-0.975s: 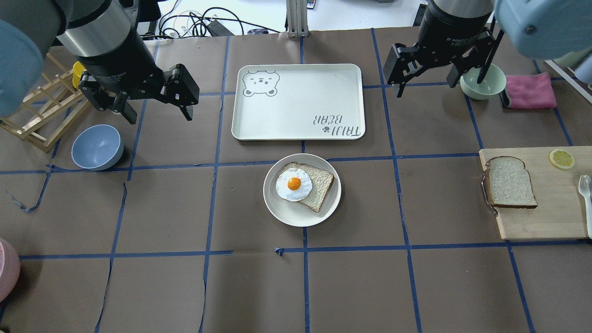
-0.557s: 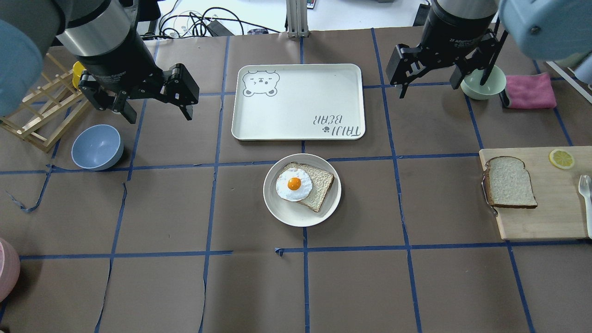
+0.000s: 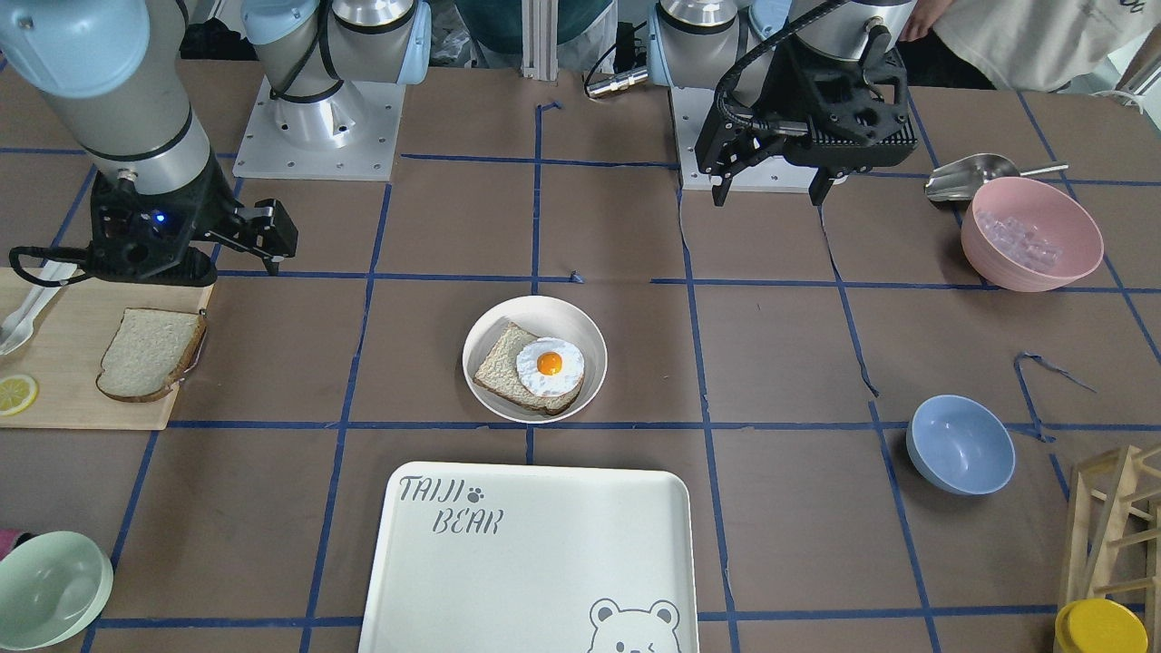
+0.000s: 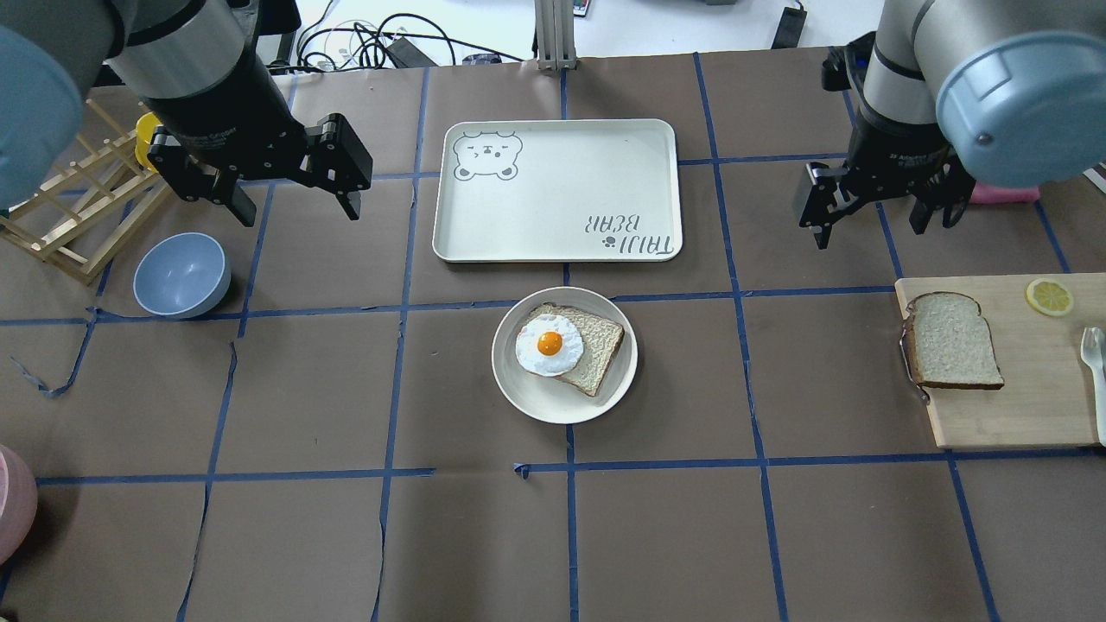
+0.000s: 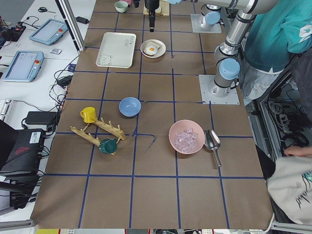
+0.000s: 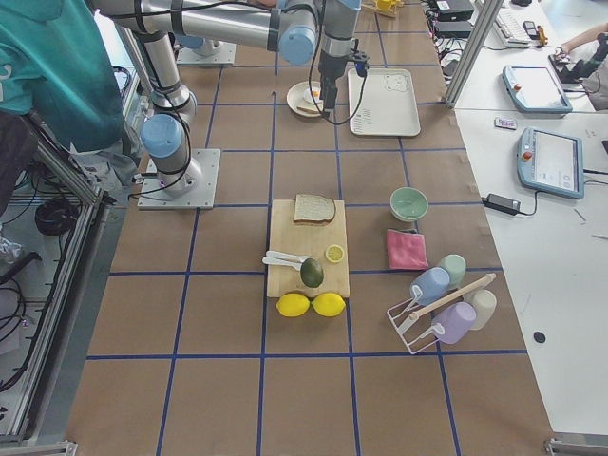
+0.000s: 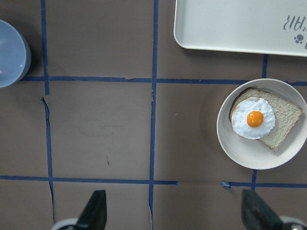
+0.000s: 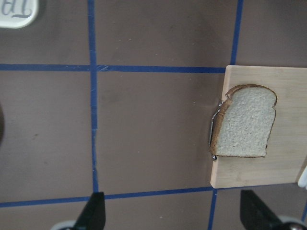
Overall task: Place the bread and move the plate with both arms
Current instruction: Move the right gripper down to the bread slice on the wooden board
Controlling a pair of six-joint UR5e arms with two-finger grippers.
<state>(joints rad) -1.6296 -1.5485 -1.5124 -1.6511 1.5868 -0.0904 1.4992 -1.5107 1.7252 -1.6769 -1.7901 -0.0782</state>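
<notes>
Bread: pale slice of bread with a dark brown crust (image 8: 244,122), flat on the light wooden board (image 8: 288,165), ahead of the right jaws, in line with one fingertip, untouched.
Right jaws: wide apart, empty, over the brown paper surface (image 8: 153,124).
Left jaws: wide apart, empty; round off-white plate (image 7: 240,151) ahead, off to one side.

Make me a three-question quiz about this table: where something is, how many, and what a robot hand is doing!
1. Where is the plain brown-crusted bread slice? A) wooden cutting board B) white bear tray C) blue bowl
2. How many bread slices in all? A) one B) two C) four
3. The right gripper is: A) holding bread B) open, empty C) shut, empty

Answers: 1A, it lies on the board. 2B, another sits under the fried egg on the round off-white plate. 3B, its fingers stand apart, nothing between.
</notes>
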